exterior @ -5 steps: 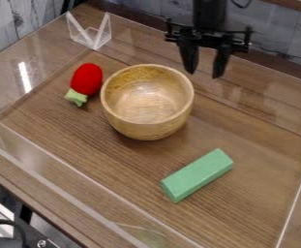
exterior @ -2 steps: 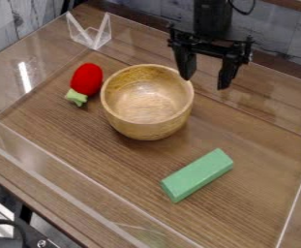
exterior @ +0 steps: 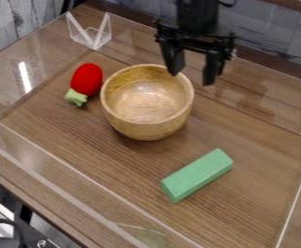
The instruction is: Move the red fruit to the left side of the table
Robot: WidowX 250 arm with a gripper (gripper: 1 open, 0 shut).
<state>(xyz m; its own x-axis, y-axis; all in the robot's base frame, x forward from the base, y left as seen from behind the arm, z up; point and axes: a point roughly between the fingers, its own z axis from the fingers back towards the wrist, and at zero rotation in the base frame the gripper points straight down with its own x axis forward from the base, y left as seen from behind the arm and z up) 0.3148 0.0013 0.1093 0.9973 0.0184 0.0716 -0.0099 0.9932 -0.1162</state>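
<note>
Strawberry (exterior: 85, 79) lies left of bowl (exterior: 147, 100) | gripper (exterior: 195, 68) hovers behind bowl, fingers apart, empty | advice: clear bowl rim, descend straight over berry.

You will find no readable text, label, brand, number or sign anywhere in this view: nothing legible stands on any object, on the bench (exterior: 262, 136) or on its clear walls.

The gripper (exterior: 195, 71) points straight down, its two fingers spread wide, empty.
</note>
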